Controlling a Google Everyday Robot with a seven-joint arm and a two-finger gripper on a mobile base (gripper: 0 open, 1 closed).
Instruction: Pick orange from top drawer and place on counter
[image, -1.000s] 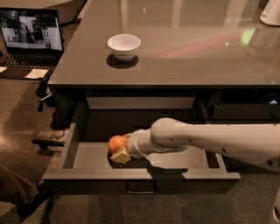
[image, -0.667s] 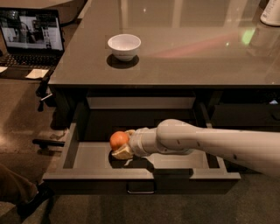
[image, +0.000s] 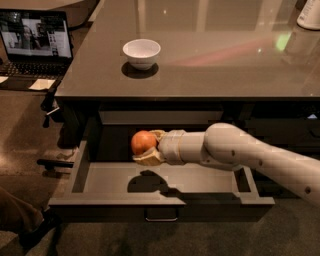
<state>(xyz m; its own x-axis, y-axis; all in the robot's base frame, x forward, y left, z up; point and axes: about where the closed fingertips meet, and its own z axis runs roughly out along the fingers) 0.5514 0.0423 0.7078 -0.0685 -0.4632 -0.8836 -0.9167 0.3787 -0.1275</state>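
The orange (image: 143, 141) has risen off the top drawer (image: 100, 180) floor; our gripper (image: 144, 148) hangs above that floor, below the bench (image: 225, 70), fingers (image: 149, 159) clamped round the fruit.

Arm (image: 265, 156): smooth off-white shell with a bulbous rounded joint and a few small dark screw dots. The wrist collar is cylindrical and pale grey. Gripper (image: 150, 147) sits above the top drawer (image: 160, 202); its fingers (image: 149, 160) are tan.

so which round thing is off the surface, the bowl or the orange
The orange, held by the gripper above the floor of the top drawer, its shadow beneath it; the white bowl rests on the counter.
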